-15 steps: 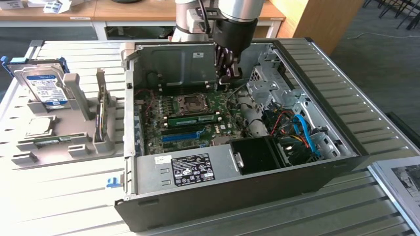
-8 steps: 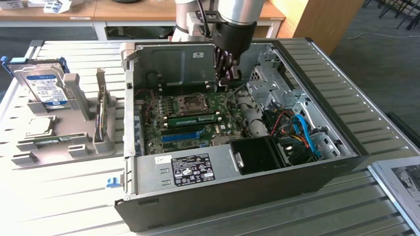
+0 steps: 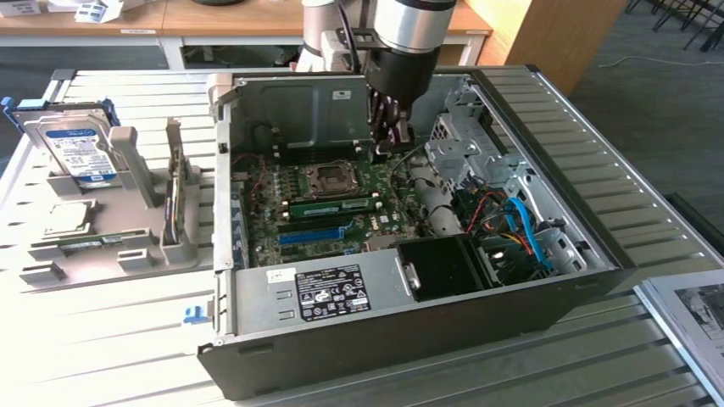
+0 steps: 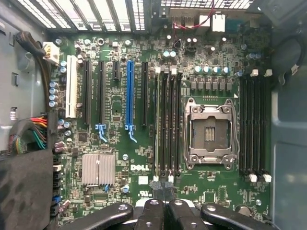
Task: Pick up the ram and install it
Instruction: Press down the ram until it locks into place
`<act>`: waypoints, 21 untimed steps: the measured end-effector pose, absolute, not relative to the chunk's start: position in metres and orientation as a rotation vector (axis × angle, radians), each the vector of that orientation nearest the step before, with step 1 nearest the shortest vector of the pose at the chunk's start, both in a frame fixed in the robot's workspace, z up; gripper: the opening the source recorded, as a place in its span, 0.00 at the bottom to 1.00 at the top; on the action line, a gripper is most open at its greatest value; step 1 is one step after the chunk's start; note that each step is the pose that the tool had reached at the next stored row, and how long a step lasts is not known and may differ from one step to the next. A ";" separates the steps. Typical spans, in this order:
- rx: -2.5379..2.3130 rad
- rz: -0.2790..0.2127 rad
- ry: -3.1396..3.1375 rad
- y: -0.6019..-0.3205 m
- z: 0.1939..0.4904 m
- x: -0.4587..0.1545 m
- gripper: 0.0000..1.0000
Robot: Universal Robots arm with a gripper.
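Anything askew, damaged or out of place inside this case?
Nothing stands out. The ram sits straight and seated beside the empty processor socket, and the shut claw hangs just above the board.

- Exterior view: set high and off the arm (image 3: 413,25), tilted down across the desk (image 3: 114,339); middle distance, whole open computer case (image 3: 453,331) in frame, open side up.
- Wrist view: rides just behind the pincer (image 4: 163,191), faces straight down into the case; close, motherboard (image 4: 120,103) seen flat-on, case walls at the margins.
- Shared ground: the motherboard with its CPU socket (image 4: 210,132) and memory slots (image 4: 168,124), plus the pincer tips; exterior view sees these small and slanted.
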State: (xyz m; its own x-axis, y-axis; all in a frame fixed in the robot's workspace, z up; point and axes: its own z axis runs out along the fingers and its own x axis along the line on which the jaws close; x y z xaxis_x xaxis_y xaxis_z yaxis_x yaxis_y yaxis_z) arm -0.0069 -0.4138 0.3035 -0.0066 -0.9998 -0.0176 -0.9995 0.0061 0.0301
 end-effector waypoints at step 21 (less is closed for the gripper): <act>2.208 -0.052 -2.222 -0.414 0.271 -0.007 0.10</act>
State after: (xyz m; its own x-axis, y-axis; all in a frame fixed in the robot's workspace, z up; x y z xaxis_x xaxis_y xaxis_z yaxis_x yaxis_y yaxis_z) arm -0.0069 -0.4138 0.2708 -0.0067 -0.9998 -0.0175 -0.9995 0.0062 0.0297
